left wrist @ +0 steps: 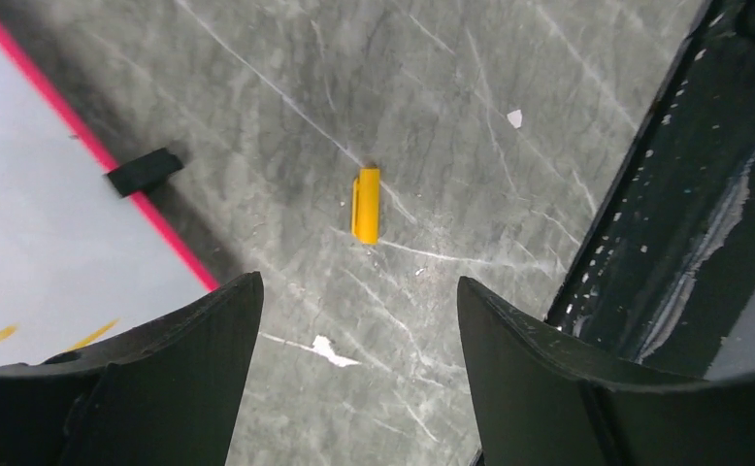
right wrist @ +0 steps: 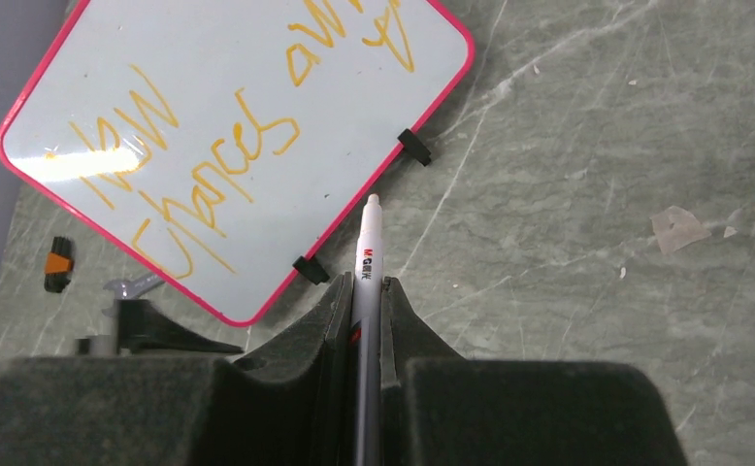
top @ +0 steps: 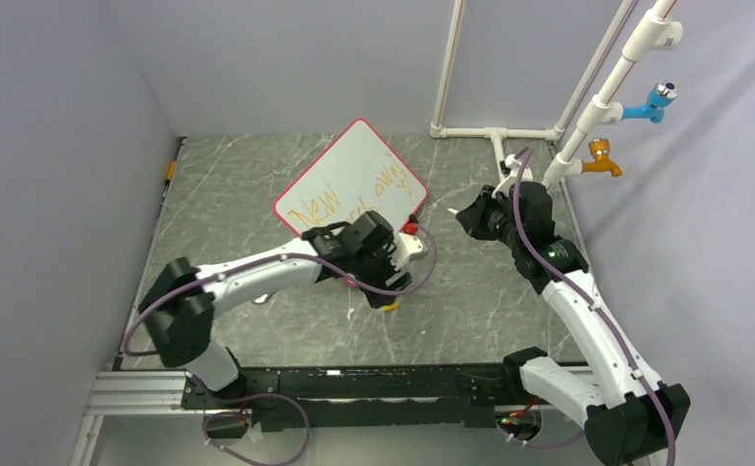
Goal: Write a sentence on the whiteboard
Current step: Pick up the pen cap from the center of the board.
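Note:
The whiteboard (top: 354, 170) lies tilted on the grey marble table, with a red frame and black feet. The sentence (top: 320, 206) is orange handwriting, clearer in the right wrist view (right wrist: 218, 155), reading about "New chances away". My right gripper (top: 466, 216) is shut on a grey-white marker (right wrist: 368, 243) just off the board's right edge (right wrist: 354, 209), its tip above the table. My left gripper (top: 378, 282) is open and empty, low over the table by the board's near corner (left wrist: 44, 223). A yellow marker cap (left wrist: 366, 205) lies on the table ahead of its fingers.
A white pipe frame (top: 587, 116) with blue and orange fittings stands at the back right. A black rail (top: 374, 383) runs along the near edge, also in the left wrist view (left wrist: 665, 223). A small black and orange piece (right wrist: 56, 264) lies left of the board.

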`<control>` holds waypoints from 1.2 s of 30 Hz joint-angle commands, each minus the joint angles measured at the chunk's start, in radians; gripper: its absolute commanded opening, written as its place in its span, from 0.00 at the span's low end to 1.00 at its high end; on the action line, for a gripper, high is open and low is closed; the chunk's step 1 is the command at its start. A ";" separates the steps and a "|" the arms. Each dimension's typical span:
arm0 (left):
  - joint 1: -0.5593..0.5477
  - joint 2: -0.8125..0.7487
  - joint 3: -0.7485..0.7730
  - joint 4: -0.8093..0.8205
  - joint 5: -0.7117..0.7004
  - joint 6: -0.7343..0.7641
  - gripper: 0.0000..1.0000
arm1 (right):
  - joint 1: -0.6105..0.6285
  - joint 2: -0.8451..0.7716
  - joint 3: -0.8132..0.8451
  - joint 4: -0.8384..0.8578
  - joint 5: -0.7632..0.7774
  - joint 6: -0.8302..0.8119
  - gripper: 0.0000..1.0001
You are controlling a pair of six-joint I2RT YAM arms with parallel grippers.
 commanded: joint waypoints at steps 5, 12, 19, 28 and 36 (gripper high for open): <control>-0.068 0.192 0.092 -0.002 -0.094 -0.014 0.74 | -0.004 -0.042 -0.011 -0.020 0.015 0.006 0.00; -0.106 0.294 0.122 -0.021 -0.133 -0.015 0.71 | -0.004 -0.041 -0.010 -0.022 0.021 0.000 0.00; -0.117 0.342 0.118 -0.030 -0.177 -0.020 0.63 | -0.003 -0.039 -0.003 -0.026 0.025 -0.005 0.00; -0.127 0.366 0.086 0.029 -0.176 -0.010 0.48 | -0.003 -0.035 0.000 -0.030 0.028 -0.010 0.00; -0.127 0.397 0.115 0.001 -0.157 0.008 0.00 | -0.003 -0.036 0.006 -0.044 0.039 -0.019 0.00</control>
